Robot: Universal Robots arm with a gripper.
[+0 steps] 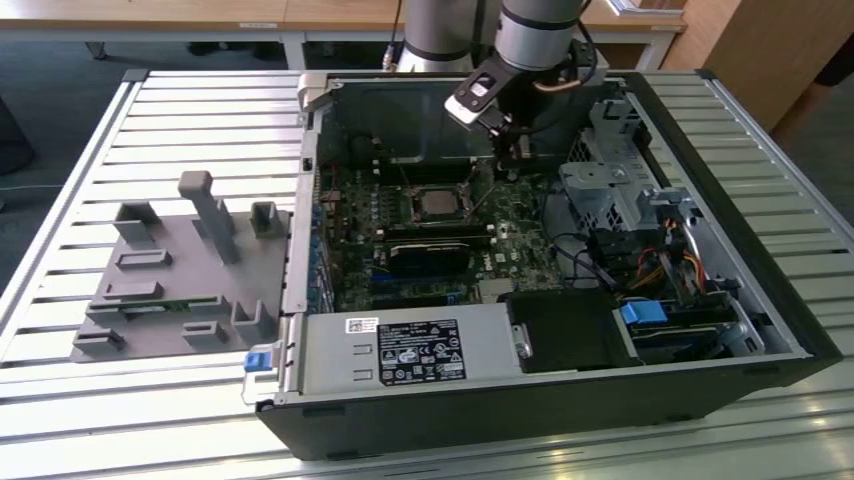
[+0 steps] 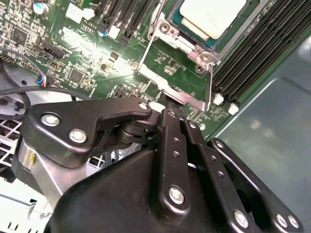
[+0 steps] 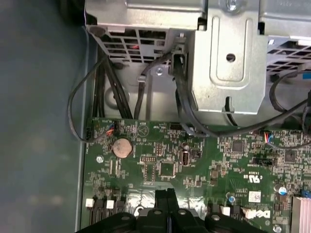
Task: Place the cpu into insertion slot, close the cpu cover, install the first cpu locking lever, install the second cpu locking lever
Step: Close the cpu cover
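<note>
- Small square cpu with a pale silvery metal face (image 2: 211, 14) lies flat in the black-framed square insertion slot (image 2: 231, 31) on the green motherboard (image 3: 194, 160). The picture's edge cuts off part of the chip in the second wrist view.
- Thin square metal cpu cover with a cut-out middle (image 2: 182, 94) is not down on the chip. It is swung away from the slot, and green board shows through its opening.
- Black-linked gripper (image 2: 163, 109) has its fingers pressed together, with only a thin seam between them in the first wrist view (image 3: 167, 194).
- The fingertips meet the cover's free edge. The gripper's own linkage hides the contact, so I cannot tell whether they pinch it.
- In the exterior view the gripper (image 1: 514, 160) hangs inside the open black computer case (image 1: 534, 420), just beside the slot on the exterior view's right.
- Locking levers are too small to make out.
- Grey moulded fixture tray (image 1: 160, 290) sits on the slatted metal table (image 1: 80, 400), right beside the case, on the exterior view's left.
</note>
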